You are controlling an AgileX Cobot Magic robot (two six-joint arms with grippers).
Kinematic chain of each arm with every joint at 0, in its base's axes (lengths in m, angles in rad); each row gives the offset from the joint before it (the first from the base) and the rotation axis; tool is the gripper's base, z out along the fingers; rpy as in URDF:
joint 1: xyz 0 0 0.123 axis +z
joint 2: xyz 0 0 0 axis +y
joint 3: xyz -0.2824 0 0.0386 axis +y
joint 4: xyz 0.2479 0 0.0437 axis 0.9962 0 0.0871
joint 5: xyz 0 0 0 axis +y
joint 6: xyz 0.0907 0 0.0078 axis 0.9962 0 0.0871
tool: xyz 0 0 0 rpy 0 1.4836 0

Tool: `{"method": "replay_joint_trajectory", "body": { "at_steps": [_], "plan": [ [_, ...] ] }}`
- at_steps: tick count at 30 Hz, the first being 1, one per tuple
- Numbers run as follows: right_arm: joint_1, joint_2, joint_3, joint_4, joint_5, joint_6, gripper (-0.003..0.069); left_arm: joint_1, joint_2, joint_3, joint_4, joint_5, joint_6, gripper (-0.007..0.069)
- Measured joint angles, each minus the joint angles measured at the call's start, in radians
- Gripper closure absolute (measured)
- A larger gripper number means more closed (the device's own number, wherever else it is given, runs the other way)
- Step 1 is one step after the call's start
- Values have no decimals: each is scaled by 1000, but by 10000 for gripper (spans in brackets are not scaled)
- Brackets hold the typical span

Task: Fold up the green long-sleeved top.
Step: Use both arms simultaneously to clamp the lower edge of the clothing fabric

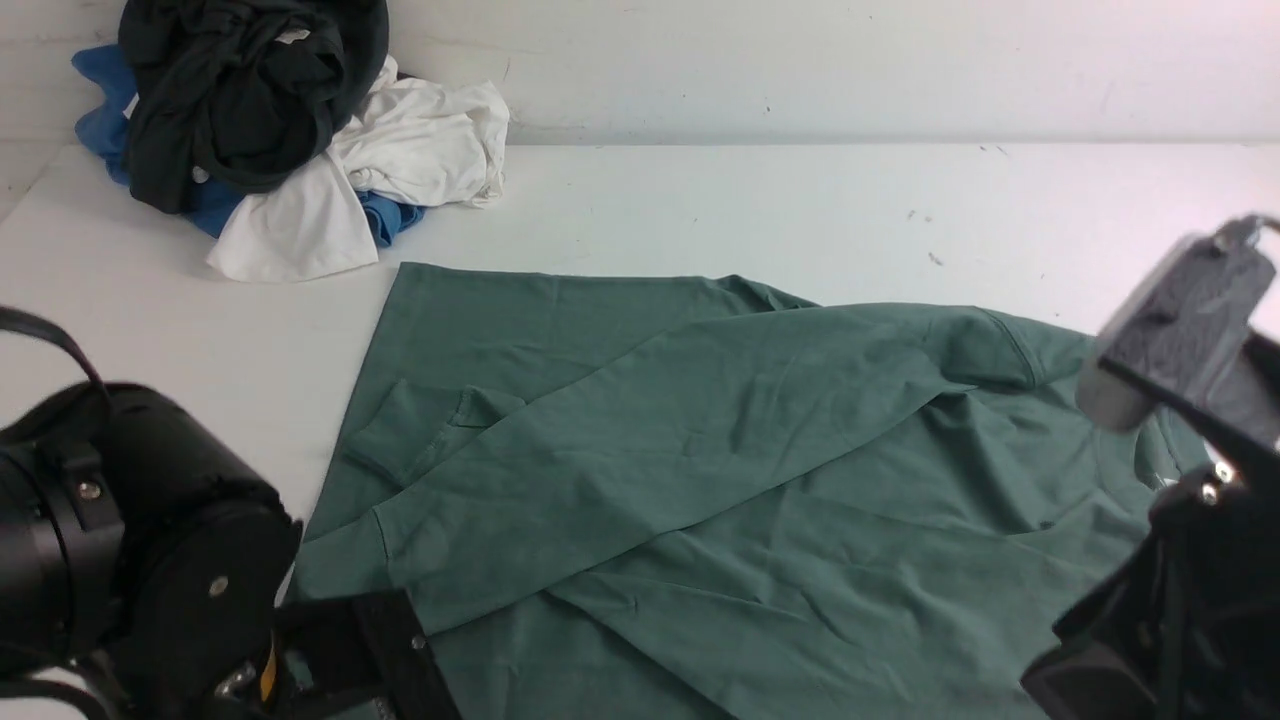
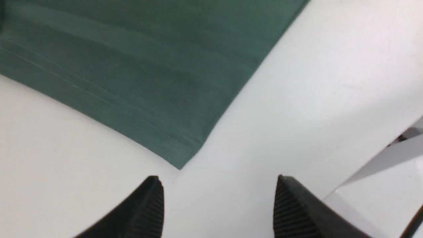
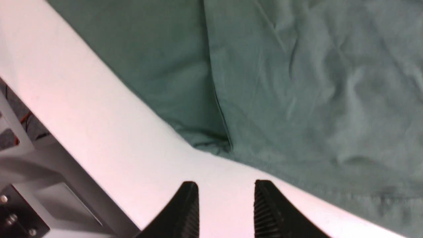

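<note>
A smooth white table [image 1: 150,260] fills the work area, meeting a pale wall [image 1: 800,65] along its far side; the wall carries faint scuffs and thin streaks. At the far left of the table lies a loose heap: a black garment [image 1: 250,100] bunched on top, a blue garment [image 1: 103,120] showing from beneath it, and a crumpled white garment [image 1: 425,140] at the heap's right side, lying partly over the blue cloth.

Nearer on the left, the robot's black left arm reaches in over the table. The left gripper [image 2: 218,195] has its fingertips spread wide with bare table between them, near a hemmed corner of the green cloth and gripping nothing.

From left of centre across to the right, the green long-sleeved top [image 1: 680,450] lies spread on the table, one sleeve laid diagonally over the body, with wrinkles running through the cloth.

At the right, the right gripper [image 3: 226,191] stands with its fingertips apart, pinching nothing, beside the top's edge. Small dark specks and smudges mark the table beyond the top.
</note>
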Motion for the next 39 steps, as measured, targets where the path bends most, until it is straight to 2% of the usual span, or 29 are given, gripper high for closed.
{"method": "replay_joint_trajectory", "body": {
  "at_steps": [3, 9, 12, 17, 23, 25, 30, 31, 33, 39],
  "plan": [
    [0, -12, 66, -35, 0, 12, 428, -1, 0, 53, 0, -72, 44, 211],
    [0, -16, 107, -61, -1, 27, 428, -1, 0, 143, 2, -199, 241, 211],
    [0, -16, 109, -61, -1, 27, 428, -1, 14, 159, 17, -271, 289, 211],
    [0, -16, 109, -62, -1, 27, 428, -1, 86, 159, 49, -359, 302, 211],
    [0, -17, 109, -62, -1, 27, 428, -2, 159, 139, 51, -342, 305, 239],
    [0, -17, 109, -64, -1, 27, 428, -2, 157, 138, 52, -338, 305, 312],
    [0, -17, 109, -80, -2, -5, 424, -2, 111, 151, 65, -309, 306, 559],
    [0, -17, 109, -84, -2, -16, 416, -2, 91, 152, 68, -288, 306, 585],
    [0, -17, 109, -89, -2, -38, 400, -2, 52, 152, 76, -250, 306, 617],
    [0, 18, 109, -115, -2, -127, 285, -2, -48, 154, 80, -190, 297, 622]
  ]
}}
